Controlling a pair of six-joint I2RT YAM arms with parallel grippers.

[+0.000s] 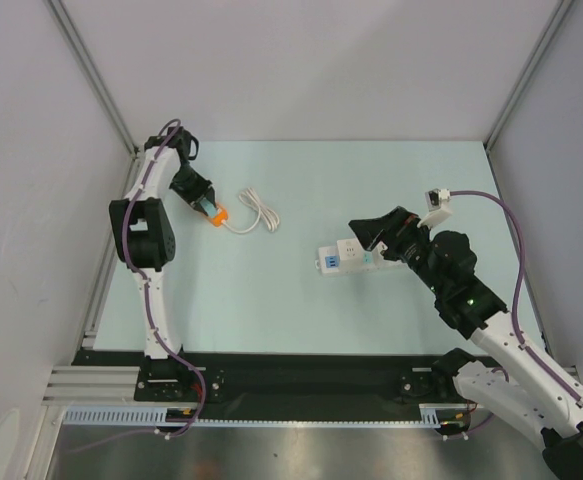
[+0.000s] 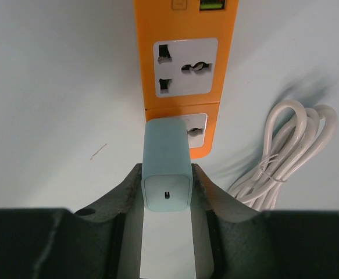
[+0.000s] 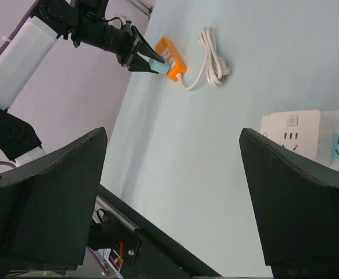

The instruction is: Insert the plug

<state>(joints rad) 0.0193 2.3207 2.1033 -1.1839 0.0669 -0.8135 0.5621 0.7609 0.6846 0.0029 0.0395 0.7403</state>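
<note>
At far left, the left gripper (image 1: 201, 201) is clamped on the pale blue plug (image 2: 167, 165). Its fingers (image 2: 125, 192) pinch the block's two flat sides, and the prong end faces the orange power strip (image 2: 186, 75) — a hold that likely keeps the prongs square to the socket. The plug's front end meets the strip's near socket and hides most of its face. Whether the prongs are fully seated cannot be told from the wrist view. The far socket is bare. The strip lies flat on the pale table (image 1: 271, 310) with its white cable (image 2: 288, 145) coiled just beside it, slack enough that a push on the plug probably won't tug the strip askew. Further right and well apart, a white power strip (image 1: 339, 257) lies beside the right gripper (image 3: 172, 132). Its jaws are spread wide with nothing between them — apparently parked clear of the work while the other arm does the inserting.
</note>
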